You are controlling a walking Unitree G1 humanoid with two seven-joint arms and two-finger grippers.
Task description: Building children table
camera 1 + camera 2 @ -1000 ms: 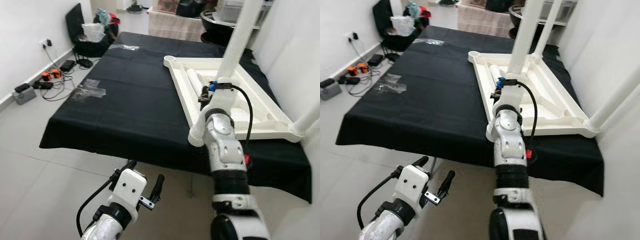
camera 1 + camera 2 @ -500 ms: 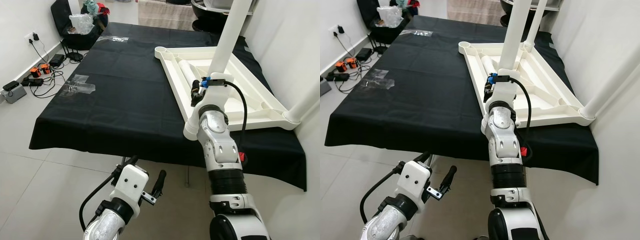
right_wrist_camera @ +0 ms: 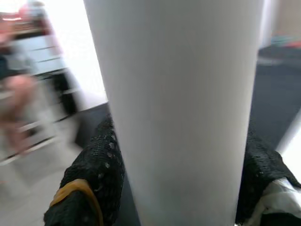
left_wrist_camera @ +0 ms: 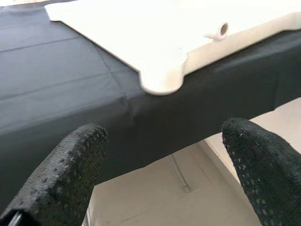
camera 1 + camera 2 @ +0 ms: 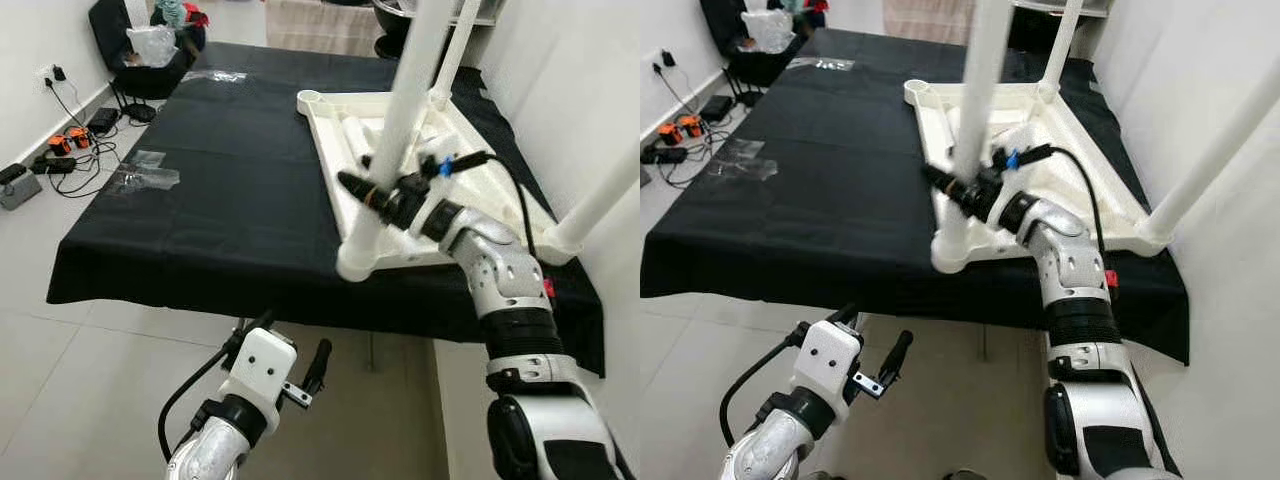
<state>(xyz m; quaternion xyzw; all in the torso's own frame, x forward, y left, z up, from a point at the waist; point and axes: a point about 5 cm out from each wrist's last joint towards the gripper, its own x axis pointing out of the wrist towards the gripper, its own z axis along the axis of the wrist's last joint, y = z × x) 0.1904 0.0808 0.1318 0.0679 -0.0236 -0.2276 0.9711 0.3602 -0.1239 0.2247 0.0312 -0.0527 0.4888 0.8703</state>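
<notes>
Fingers of my right claw (image 5: 375, 195) are clenched round a white leg (image 5: 400, 130), low down near its lower end, so I can steady and seat it in the corner socket of the upturned tabletop (image 5: 480, 200) lying on the black-draped table (image 5: 220, 200). My left claw (image 5: 290, 370) is held open in front of the table edge, idle.

So there's a low table covered in a black cloth (image 5: 250, 200) sitting on pale floor tiles (image 5: 90, 390). A white upside-down children's tabletop (image 5: 480, 190) lies flat on the cloth over at 2 o'clock, its near corner at the front edge. Two patches of clear tape are stuck on the cloth too: one (image 5: 145, 178) at 9 o'clock by the edge, another (image 5: 215, 76) at 11 o'clock.
</notes>
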